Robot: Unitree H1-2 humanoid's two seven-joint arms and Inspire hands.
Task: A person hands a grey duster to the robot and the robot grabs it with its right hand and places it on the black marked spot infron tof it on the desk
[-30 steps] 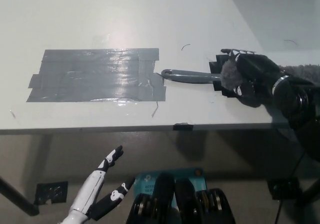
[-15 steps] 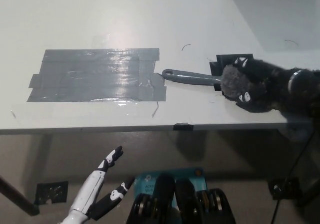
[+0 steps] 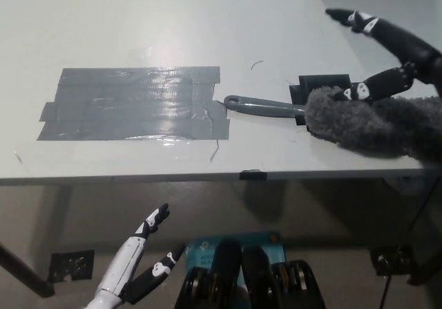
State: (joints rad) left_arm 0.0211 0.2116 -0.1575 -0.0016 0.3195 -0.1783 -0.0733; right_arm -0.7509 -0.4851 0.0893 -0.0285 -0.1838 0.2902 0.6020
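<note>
Lifting off toward two o'clock, the right hand (image 3: 390,53) is spreading wide, leaving the duster (image 3: 359,122) lying over the black mark (image 3: 319,82), while the left hand (image 3: 135,264) is hanging open below the desk (image 3: 138,19).

Black right hand (image 3: 387,53) lifted off the grey duster (image 3: 359,121), fingers now spread (earlier closed over its fluffy head), duster left lying on the desk (image 3: 138,19), head uncovered
</note>
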